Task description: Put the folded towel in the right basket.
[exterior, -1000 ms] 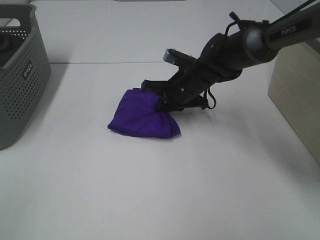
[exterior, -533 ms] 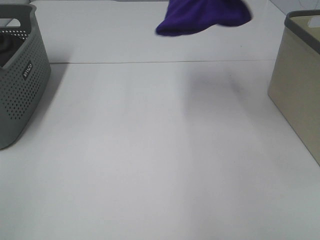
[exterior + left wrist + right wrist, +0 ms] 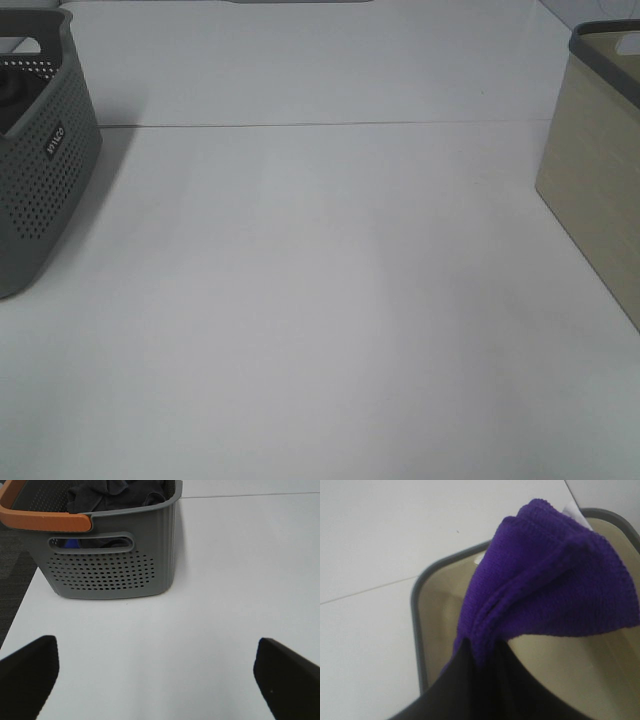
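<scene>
Towel held over right basket

Item 1, folded towel [image 3: 550, 590]: purple knit, bunched, gripped at one edge by the right gripper [image 3: 481, 655], whose dark jaws are pressed together on the cloth. On my wrist feed it hangs over the open mouth of the right basket [image 3: 418, 625]. I cannot tell whether it touches the rim.

Item 2, right basket: beige walls, grey rim, at 3 o'clock on the white table [image 3: 320, 300] in my high camera.

Item 3, grey basket [image 3: 40, 170]: perforated, at 9 o'clock, well apart from the beige one. Orange handle [image 3: 45, 520], dark clothes [image 3: 115, 492] inside.

Item 4, left gripper [image 3: 157, 672]: fingers [image 3: 30, 675] spread wide, holding nothing, over bare table near the grey basket.
</scene>
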Controlling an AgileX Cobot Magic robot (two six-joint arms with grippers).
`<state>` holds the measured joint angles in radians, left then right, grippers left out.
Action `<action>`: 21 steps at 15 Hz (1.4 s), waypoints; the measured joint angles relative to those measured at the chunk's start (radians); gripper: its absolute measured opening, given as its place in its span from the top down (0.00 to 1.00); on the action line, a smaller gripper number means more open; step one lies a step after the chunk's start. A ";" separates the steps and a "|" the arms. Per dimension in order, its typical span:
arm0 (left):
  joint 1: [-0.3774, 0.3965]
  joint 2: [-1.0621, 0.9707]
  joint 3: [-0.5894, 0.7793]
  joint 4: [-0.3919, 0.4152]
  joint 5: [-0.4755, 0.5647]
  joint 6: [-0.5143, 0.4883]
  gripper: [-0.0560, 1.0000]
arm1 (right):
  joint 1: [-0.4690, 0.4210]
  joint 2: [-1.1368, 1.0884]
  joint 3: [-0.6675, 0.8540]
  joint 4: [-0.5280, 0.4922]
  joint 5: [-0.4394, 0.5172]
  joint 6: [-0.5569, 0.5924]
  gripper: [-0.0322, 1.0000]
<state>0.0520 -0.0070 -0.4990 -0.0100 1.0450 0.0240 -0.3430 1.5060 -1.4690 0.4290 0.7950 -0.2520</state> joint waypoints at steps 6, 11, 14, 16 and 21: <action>0.000 0.000 0.000 0.000 0.000 0.000 0.01 | -0.022 0.062 0.000 -0.159 0.054 0.079 0.21; 0.000 0.000 0.000 0.000 0.000 0.000 0.01 | -0.019 0.062 0.000 -0.155 0.055 0.010 0.04; 0.000 0.000 0.000 0.000 0.000 0.000 0.01 | 0.194 0.064 -0.071 -0.086 0.038 -0.022 0.04; 0.000 0.000 0.000 0.000 0.000 0.000 0.01 | 0.308 0.070 -0.115 -0.116 0.010 0.019 0.04; 0.000 0.000 0.000 0.000 0.000 0.000 0.01 | 0.397 0.073 -0.147 -0.188 -0.011 0.133 0.04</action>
<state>0.0520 -0.0070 -0.4990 -0.0100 1.0450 0.0240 0.0540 1.5790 -1.6160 0.2410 0.7840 -0.1190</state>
